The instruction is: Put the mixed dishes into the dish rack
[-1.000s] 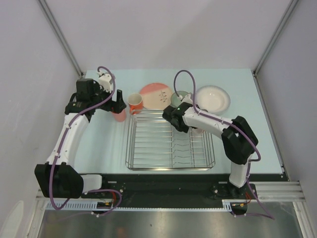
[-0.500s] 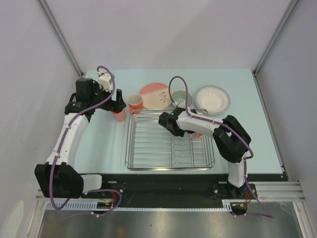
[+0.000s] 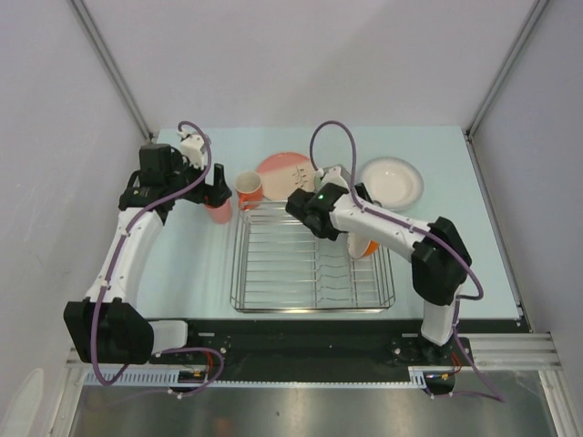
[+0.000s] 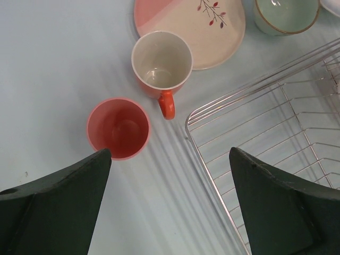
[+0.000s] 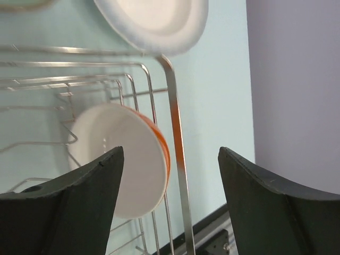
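Note:
The silver dish rack (image 3: 312,259) sits mid-table. An orange bowl with a white inside (image 3: 365,244) (image 5: 119,159) stands on edge among the tines at the rack's far right. My right gripper (image 5: 171,151) hangs open just beside it, touching nothing. On the table are the pink tumbler (image 3: 219,214) (image 4: 118,128), left of the rack, and behind the rack the orange mug (image 3: 249,189) (image 4: 161,61), pink-and-cream plate (image 3: 282,169) (image 4: 196,26), pale green bowl (image 4: 287,13) and white shallow plate (image 3: 392,180) (image 5: 154,18). My left gripper (image 3: 217,189) (image 4: 170,154) hovers open above the tumbler, empty.
The rack's right rim bar (image 5: 175,133) runs between my right fingers in the wrist view. Grey walls close in both sides, and the right one (image 5: 297,79) is near the rack. The right arm's forearm (image 3: 392,228) crosses the rack's far right corner.
My right gripper has opened and let go of the orange bowl, which now stands in the rack. The right wrist has risen a little and shifted slightly left. The left arm is still.

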Robot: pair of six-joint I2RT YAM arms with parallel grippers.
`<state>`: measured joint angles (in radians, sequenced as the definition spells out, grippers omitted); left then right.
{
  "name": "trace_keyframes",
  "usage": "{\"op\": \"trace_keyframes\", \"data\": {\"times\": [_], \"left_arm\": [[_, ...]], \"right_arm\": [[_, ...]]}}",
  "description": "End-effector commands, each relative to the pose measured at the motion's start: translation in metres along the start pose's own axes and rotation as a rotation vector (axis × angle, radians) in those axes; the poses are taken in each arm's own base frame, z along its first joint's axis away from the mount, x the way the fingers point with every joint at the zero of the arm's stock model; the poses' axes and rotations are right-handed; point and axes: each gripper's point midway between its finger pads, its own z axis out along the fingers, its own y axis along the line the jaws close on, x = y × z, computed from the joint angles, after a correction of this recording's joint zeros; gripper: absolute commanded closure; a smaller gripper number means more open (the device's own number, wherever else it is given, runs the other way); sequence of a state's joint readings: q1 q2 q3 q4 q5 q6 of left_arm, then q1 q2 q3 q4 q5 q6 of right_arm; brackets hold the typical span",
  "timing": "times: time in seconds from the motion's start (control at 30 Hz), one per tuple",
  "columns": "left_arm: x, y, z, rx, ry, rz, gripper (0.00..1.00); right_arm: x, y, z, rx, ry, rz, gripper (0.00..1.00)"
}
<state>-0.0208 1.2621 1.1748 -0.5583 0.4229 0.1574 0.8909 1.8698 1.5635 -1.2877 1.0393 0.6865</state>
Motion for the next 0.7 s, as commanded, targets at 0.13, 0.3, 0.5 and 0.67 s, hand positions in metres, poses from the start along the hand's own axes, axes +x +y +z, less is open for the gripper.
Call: {"op": "trace_keyframes", "data": {"times": [0.13, 0.3, 0.5, 0.67], "left_arm": [[-0.008, -0.001, -0.006, -0.002, -0.040, 0.003, 0.01], [-0.005, -0.001, -0.005, 0.002, -0.038, 0.001, 0.01], [-0.004, -0.001, -0.003, 0.002, -0.037, 0.000, 0.01], [-0.006, 0.000, -0.003, -0.002, -0.041, -0.001, 0.01]], "right_arm": [[-0.099, -0.044, -0.013, -0.231, -0.082, 0.317, 0.23], [-0.127, -0.030, 0.039, -0.454, 0.013, 0.501, 0.26], [-0.142, 0.004, 0.096, -0.588, 0.105, 0.575, 0.30], [-0.150, 0.032, 0.106, -0.680, 0.137, 0.569, 0.31]]}}
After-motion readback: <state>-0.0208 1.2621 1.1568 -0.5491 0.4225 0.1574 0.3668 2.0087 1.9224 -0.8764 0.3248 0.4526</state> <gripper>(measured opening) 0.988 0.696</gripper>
